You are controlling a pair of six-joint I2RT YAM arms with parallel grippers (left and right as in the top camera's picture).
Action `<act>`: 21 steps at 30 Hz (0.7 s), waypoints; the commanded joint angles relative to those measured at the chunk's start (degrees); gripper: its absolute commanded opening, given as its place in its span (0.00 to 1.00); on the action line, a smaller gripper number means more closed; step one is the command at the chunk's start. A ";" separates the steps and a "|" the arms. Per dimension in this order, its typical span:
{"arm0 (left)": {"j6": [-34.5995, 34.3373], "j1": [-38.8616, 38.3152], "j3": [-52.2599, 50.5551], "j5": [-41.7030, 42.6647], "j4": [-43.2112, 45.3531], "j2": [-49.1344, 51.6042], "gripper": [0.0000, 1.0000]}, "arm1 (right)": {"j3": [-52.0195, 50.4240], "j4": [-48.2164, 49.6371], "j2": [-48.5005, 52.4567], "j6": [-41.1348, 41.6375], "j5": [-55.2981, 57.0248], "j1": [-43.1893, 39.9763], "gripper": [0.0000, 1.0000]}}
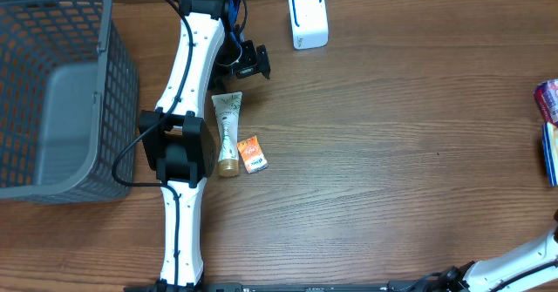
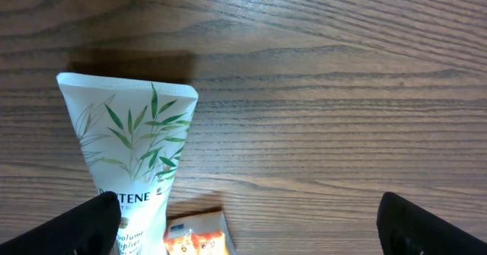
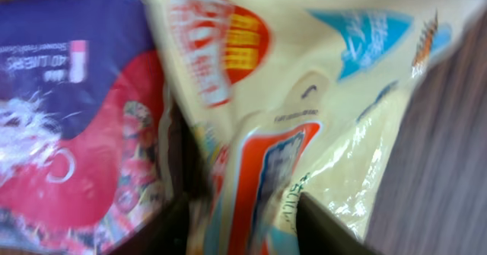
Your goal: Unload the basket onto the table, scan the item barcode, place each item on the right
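Overhead first: my left gripper (image 1: 253, 63) hangs just past the crimped end of the tube (image 1: 228, 133). The tube lies flat on the table. Its long axis runs straight back from the fingers toward the arm's base, cap at the far end. The small orange packet (image 1: 253, 152) sits just beside the cap. The white scanner (image 1: 308, 19) stands off to the other side of the fingers, near but apart. The left arm is clearly the nearer one. Only a stretch of the right arm shows, at the picture's corner, well apart from the tube.

Left wrist: both fingers (image 2: 84, 224) are spread wide with nothing between them. The tube's crimped end points away from me and the printed body runs back toward one fingertip, off centre. My read is that I'd have to shift sideways and come down across the tube's width.

Right wrist: blurred, but a cream pouch (image 3: 304, 95) fills the view directly ahead, a blue-and-red packet (image 3: 76, 95) beside it. The right gripper (image 3: 243, 224) has its fingers (image 3: 327, 236) apart with the pouch's lower edge between them. I can't tell whether they're pinching it.
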 commanded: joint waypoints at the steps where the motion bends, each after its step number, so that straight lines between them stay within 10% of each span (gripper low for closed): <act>1: -0.37 0.31 -0.33 -0.50 0.07 0.57 1.00 | 6.78 -4.07 -0.85 -0.59 4.68 -0.85 0.59; 10: -0.37 0.31 -0.33 -0.50 0.07 0.57 1.00 | 12.02 -14.69 -9.79 6.93 3.34 -0.79 0.86; 21: -0.37 0.31 -0.33 -0.50 0.07 0.57 1.00 | 12.00 -33.44 -20.94 -2.40 -32.89 1.51 1.00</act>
